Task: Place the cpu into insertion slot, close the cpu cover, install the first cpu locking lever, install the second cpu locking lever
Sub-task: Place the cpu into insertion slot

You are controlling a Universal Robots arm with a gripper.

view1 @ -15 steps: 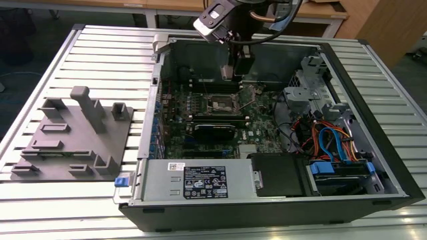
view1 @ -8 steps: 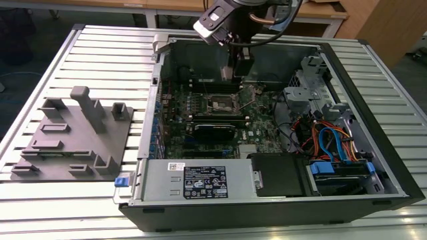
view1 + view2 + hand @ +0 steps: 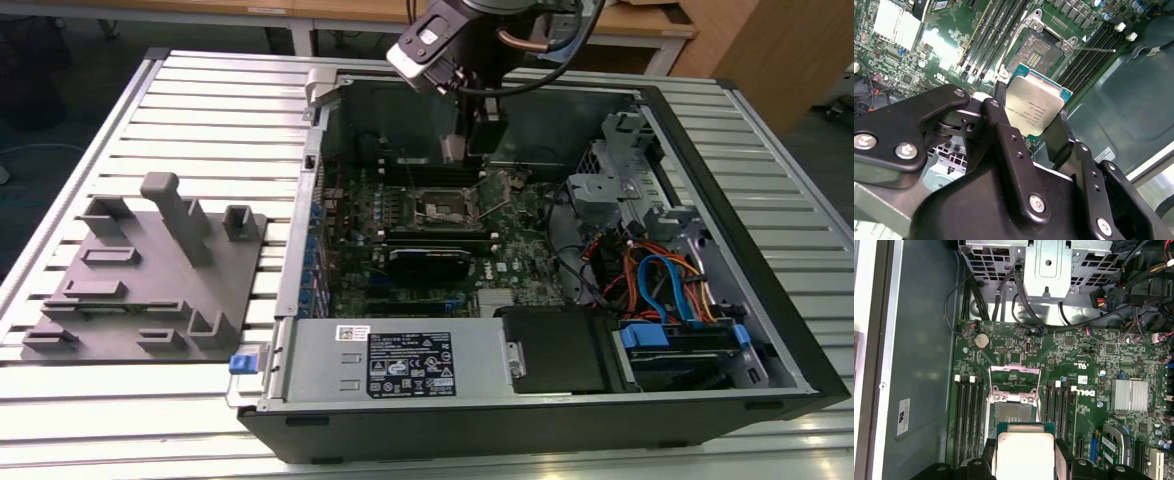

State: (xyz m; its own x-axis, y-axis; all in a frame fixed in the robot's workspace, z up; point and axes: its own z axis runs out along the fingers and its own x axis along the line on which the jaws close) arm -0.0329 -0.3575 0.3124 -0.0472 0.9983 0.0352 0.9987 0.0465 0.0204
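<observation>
My gripper hangs inside the open computer case, just above the back edge of the insertion slot. It is shut on the cpu, a silver-faced square chip with a green rim, which its black fingers clamp by two opposite edges. In the first wrist view the cpu hovers beside the insertion slot, whose dark pin field lies bare. The cpu cover is swung up and open on the slot's far side. A thin locking lever sticks out from the slot.
Long black memory slots flank the socket on both sides. A black card, a silver heatsink, the power supply and a drive cage with cables crowd the case. A grey fixture stands at the exterior view's left.
</observation>
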